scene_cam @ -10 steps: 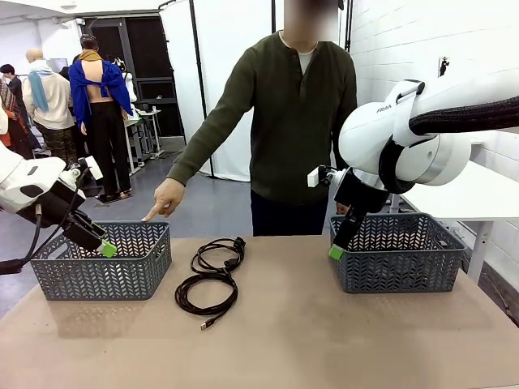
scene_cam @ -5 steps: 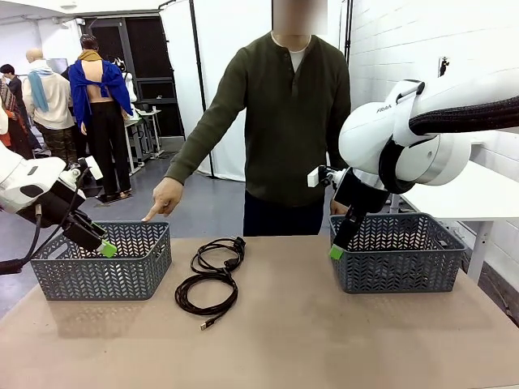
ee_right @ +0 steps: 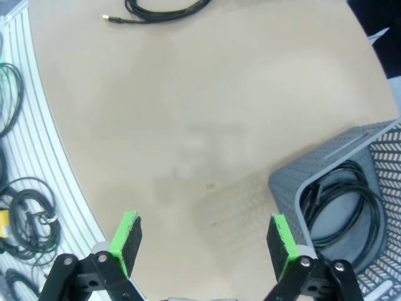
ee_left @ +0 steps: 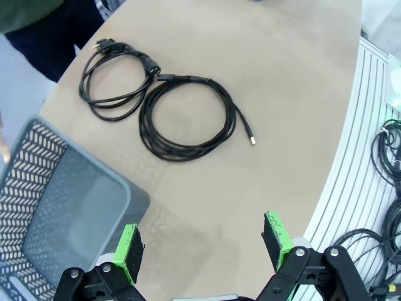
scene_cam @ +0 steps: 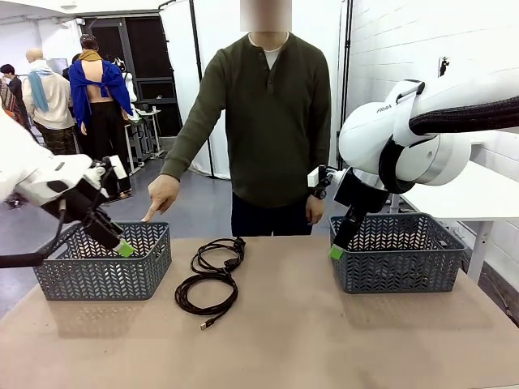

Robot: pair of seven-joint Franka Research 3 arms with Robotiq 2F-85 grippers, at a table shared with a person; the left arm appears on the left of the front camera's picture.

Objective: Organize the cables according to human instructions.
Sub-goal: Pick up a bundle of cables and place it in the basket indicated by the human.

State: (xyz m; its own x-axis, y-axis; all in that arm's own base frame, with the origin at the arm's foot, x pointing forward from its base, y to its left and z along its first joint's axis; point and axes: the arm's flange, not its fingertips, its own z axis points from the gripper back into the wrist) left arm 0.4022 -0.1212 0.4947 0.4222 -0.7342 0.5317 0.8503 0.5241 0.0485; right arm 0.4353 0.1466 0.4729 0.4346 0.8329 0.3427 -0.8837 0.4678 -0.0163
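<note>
Two black coiled cables lie on the tan table between the baskets: a nearer one (scene_cam: 207, 293) with a USB end and a farther one (scene_cam: 217, 254). In the left wrist view they are the larger coil (ee_left: 188, 119) and the smaller coil (ee_left: 119, 78). Another cable (ee_right: 326, 182) lies inside the right basket (ee_right: 332, 150). My left gripper (scene_cam: 123, 247) (ee_left: 203, 248) hangs open over the left basket's (scene_cam: 97, 279) near right corner. My right gripper (scene_cam: 336, 252) (ee_right: 202, 241) is open beside the right basket's (scene_cam: 397, 275) left wall. Both hold nothing.
A person stands at the far side, one hand (scene_cam: 162, 197) pointing down toward the left basket (ee_left: 37, 169). The USB cable's end (ee_right: 113, 19) shows at the top of the right wrist view. More cables lie on the floor past the table edge (ee_left: 388, 163).
My left arm has swung a little to the right over the left basket. The person has stepped to the left, the hand still pointing. The right arm and the cables have not moved.
</note>
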